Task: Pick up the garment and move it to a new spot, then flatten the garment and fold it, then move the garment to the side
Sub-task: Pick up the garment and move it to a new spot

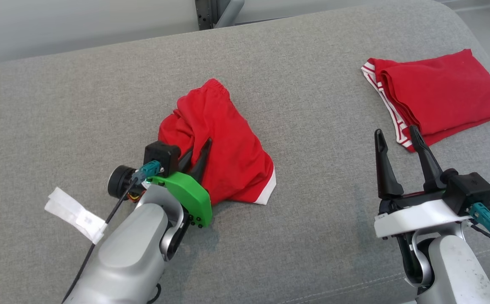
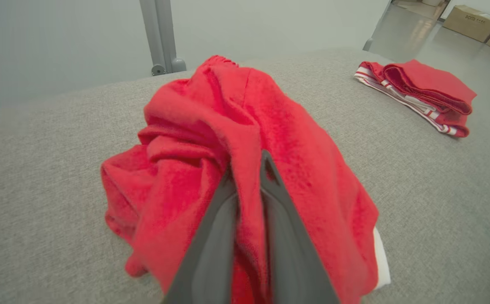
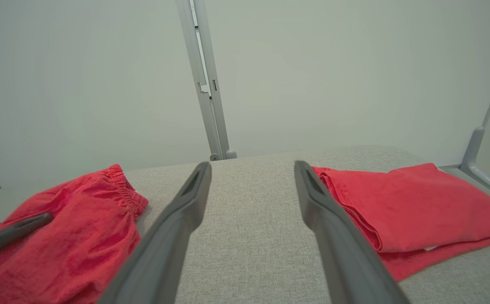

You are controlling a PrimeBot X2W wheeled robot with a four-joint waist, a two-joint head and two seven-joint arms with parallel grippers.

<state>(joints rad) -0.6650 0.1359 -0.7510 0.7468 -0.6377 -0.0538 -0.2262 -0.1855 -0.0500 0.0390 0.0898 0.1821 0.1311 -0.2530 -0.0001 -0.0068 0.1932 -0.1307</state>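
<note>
Head view: crumpled red shorts (image 1: 228, 139) lie near the middle of the grey fabric worktop (image 1: 312, 126), white hem edge toward the robot.
Left gripper (image 1: 200, 147): fingers drawn together, clamped on a raised fold of the shorts.
Right gripper (image 1: 396, 131): fingers wide apart, holding nothing, above bare fabric just beside the folded garment.
Folded red garment (image 1: 443, 93): white-striped edge, far right, well apart from the shorts.
White tag (image 1: 76, 214): left of the left arm.
</note>
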